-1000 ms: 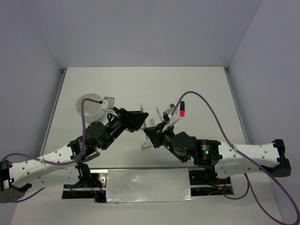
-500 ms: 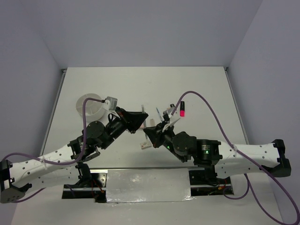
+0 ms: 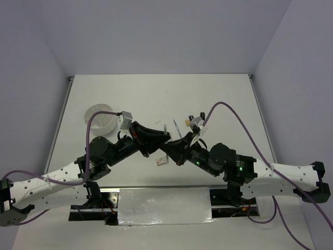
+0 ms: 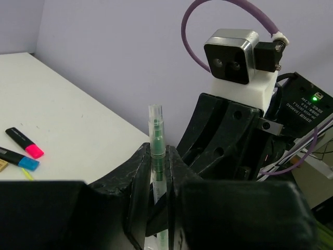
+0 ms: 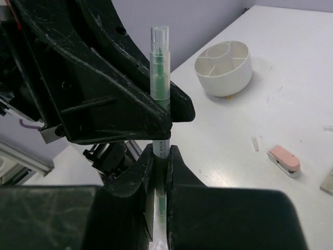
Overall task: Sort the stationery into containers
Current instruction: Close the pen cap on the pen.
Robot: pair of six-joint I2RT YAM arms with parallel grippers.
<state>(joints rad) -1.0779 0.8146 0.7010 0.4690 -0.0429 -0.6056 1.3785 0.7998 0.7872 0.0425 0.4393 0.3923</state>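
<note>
A green pen with a clear cap (image 4: 156, 122) stands upright between both grippers, above the table's middle. My left gripper (image 4: 157, 151) is shut on its upper barrel. My right gripper (image 5: 161, 151) is shut on the white part of the pen (image 5: 159, 62) lower down. In the top view the left gripper (image 3: 166, 137) and the right gripper (image 3: 163, 146) meet tip to tip, with the pen (image 3: 165, 128) poking out. The white divided tub (image 3: 101, 119) stands at the left and also shows in the right wrist view (image 5: 223, 67). It looks empty.
A pink highlighter (image 4: 23, 143) and a blue one (image 4: 18, 159) lie on the table behind the right arm. A pink stapler (image 5: 283, 159) lies near the grippers and also shows in the top view (image 3: 161, 162). A small white piece (image 5: 255, 143) lies beside it.
My left gripper has moved right with the pen and now meets the right gripper. The right wrist has shifted and now hides the pink highlighter in the top view.
</note>
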